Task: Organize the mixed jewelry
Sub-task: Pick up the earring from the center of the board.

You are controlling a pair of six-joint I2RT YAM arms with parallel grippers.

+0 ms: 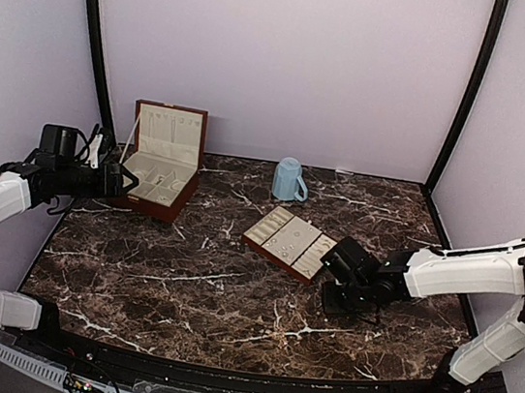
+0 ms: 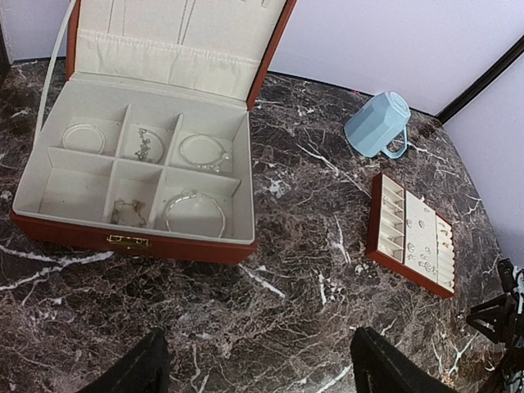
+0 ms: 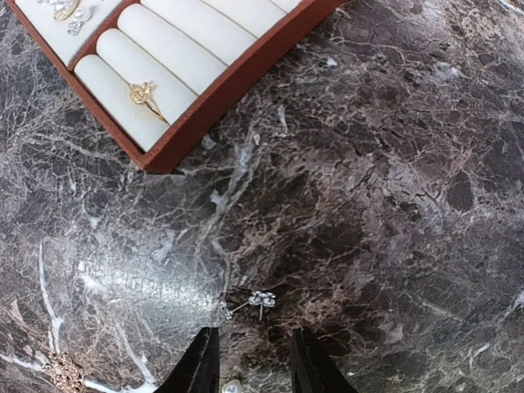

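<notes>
In the right wrist view a tiny silvery earring [image 3: 260, 300] with a thin post lies on the dark marble just beyond my right gripper [image 3: 252, 360], whose fingers stand partly open and empty. A pale bead [image 3: 232, 386] shows low between the fingers and a gold-pink piece [image 3: 64, 370] lies at the lower left. The tray [image 3: 214, 97] holds a gold ring [image 3: 144, 92] in its rolls. My left gripper [image 2: 255, 368] is open and empty, hovering near the open wooden box [image 2: 131, 241], which holds bracelets [image 2: 195, 214]. From above, the right gripper [image 1: 340, 284] sits beside the tray [image 1: 288, 240].
A light-blue mug [image 1: 288, 180] lies behind the tray, also in the left wrist view [image 2: 377, 123]. The wooden box [image 1: 161, 165] stands open at the back left. Flat walls enclose the marble table [image 1: 182, 283].
</notes>
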